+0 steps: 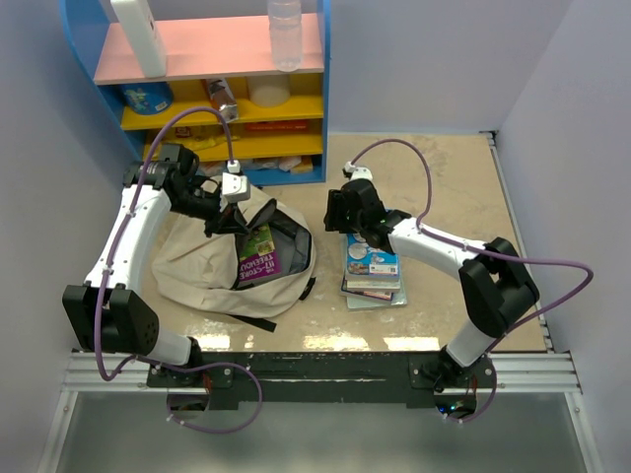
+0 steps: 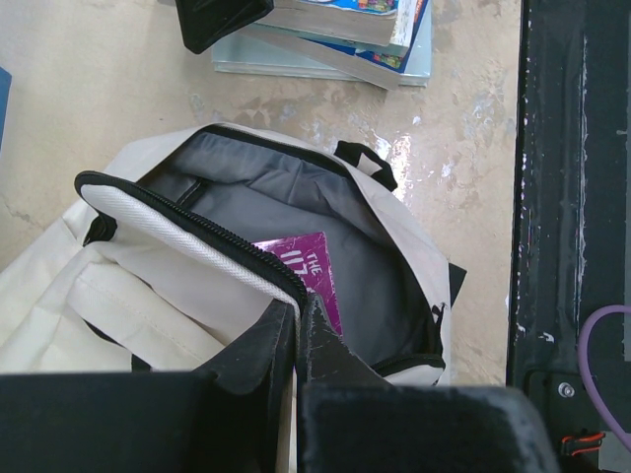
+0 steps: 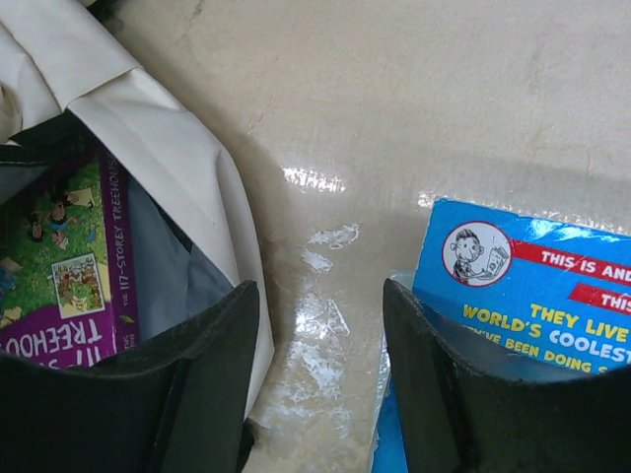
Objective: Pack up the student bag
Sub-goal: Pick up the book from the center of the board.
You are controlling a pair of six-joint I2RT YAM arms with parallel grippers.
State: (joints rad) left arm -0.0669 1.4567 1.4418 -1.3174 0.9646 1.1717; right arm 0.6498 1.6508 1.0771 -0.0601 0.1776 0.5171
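The student bag (image 1: 197,266) is a beige backpack lying open on the table's left half. A purple and green book (image 1: 258,253) stands in its mouth. My left gripper (image 1: 229,219) is shut on the bag's black zipper rim (image 2: 197,241) and holds the mouth open over the grey lining and the purple book (image 2: 314,264). My right gripper (image 3: 320,335) is open above bare table, between the bag (image 3: 168,128) and a blue book (image 3: 532,286). One of its fingers (image 3: 434,384) is near that book's edge. The blue book tops a small stack (image 1: 373,268).
A shelf unit (image 1: 222,49) with blue sides, a pink top and yellow shelves stands at the back left, with a clear bottle (image 1: 284,30) and a white object (image 1: 138,34) on top. Pale walls close in both sides. A metal rail (image 1: 315,370) runs along the near edge.
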